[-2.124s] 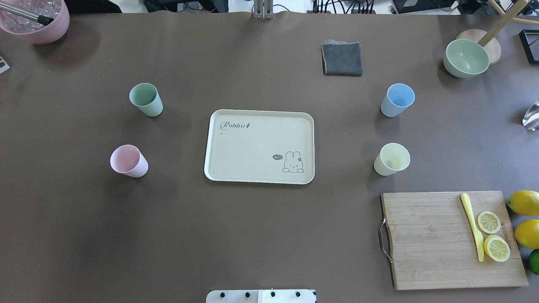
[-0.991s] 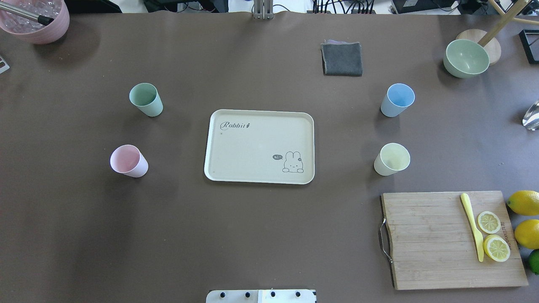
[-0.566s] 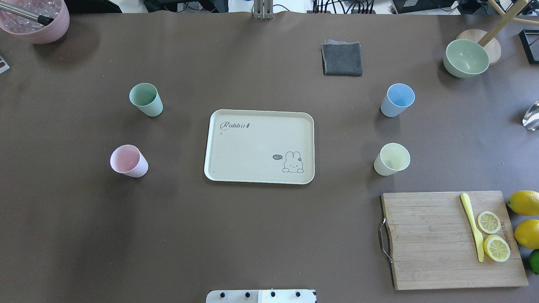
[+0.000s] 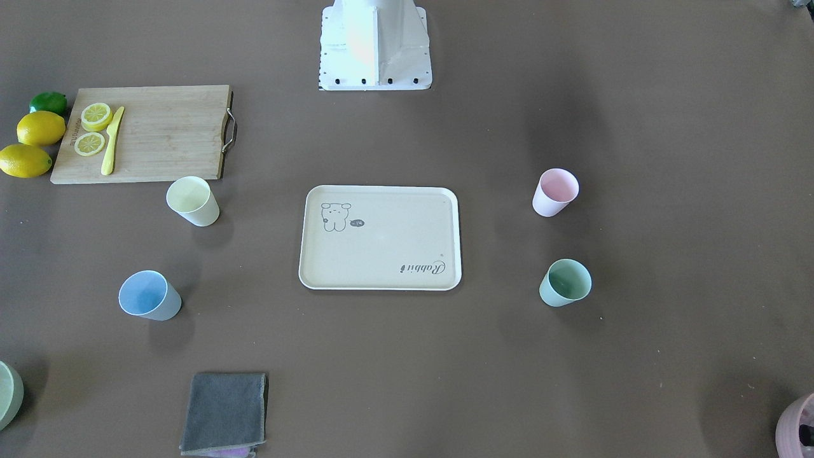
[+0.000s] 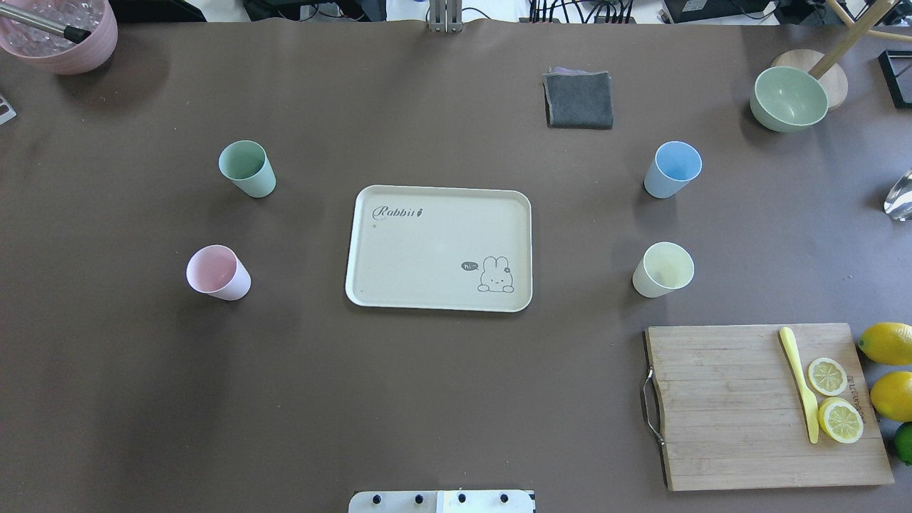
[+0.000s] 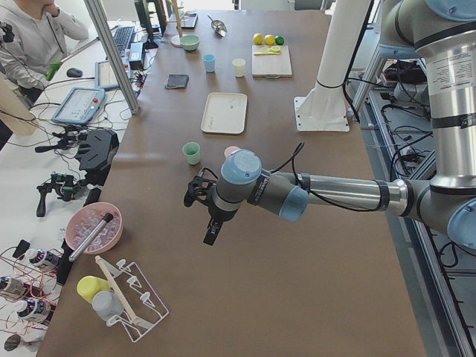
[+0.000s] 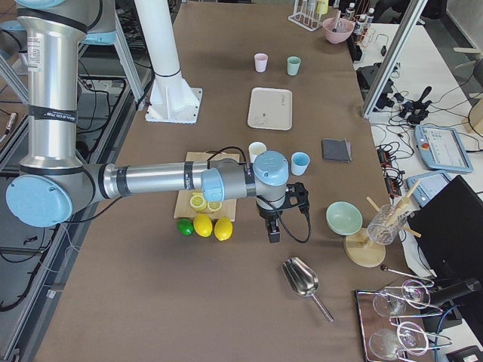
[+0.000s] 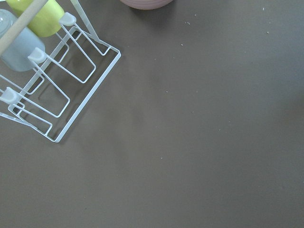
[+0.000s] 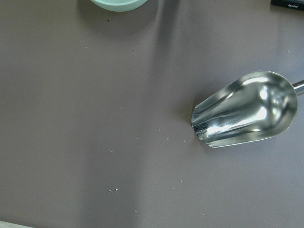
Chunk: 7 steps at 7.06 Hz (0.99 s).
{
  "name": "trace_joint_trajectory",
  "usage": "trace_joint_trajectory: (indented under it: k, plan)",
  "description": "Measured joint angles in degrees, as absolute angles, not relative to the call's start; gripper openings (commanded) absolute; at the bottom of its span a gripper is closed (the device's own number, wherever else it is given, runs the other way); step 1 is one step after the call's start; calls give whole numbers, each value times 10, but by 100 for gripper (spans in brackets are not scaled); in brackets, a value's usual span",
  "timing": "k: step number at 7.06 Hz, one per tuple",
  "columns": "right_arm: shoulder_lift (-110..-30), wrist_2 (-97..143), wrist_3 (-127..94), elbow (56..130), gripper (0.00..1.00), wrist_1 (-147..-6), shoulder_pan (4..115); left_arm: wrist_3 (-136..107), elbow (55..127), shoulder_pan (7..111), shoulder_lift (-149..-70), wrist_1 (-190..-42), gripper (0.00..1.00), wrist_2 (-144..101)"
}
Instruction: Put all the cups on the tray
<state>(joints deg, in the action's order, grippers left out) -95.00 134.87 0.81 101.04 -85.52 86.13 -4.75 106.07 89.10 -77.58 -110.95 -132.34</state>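
Note:
The cream tray [image 5: 427, 242] lies mid-table with nothing on it. The mint green cup [image 5: 246, 168] and pink cup [image 5: 217, 273] stand upright to its left. The light blue cup [image 5: 672, 169] and pale yellow cup [image 5: 662, 269] stand upright to its right. Neither gripper shows in the overhead or front view. In the exterior left view my left gripper [image 6: 210, 227] hangs above bare table, short of the pink cup [image 6: 231, 152]. In the exterior right view my right gripper [image 7: 272, 226] hangs near the blue cup [image 7: 299, 163]. I cannot tell whether either is open or shut.
A wooden cutting board [image 5: 734, 427] with lemon slices and a yellow knife lies front right, whole lemons [image 5: 887, 342] beside it. A grey cloth [image 5: 578, 100], green bowl [image 5: 787, 98] and pink bowl [image 5: 60, 35] sit at the back. A metal scoop [image 9: 247, 110] and wire rack [image 8: 52, 80] lie below the wrists.

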Motion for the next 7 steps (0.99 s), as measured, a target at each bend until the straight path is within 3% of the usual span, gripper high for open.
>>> trace_joint_trajectory:
  k: [3,7]
  plan:
    - [-950,1404,1,1020,100,-854,853,-88,1058,882,-777,-1112,98,-1345]
    - [-940,1380,-231,1068,98,-756,738,-224,1080,802,-826,-1110,96,-1344]
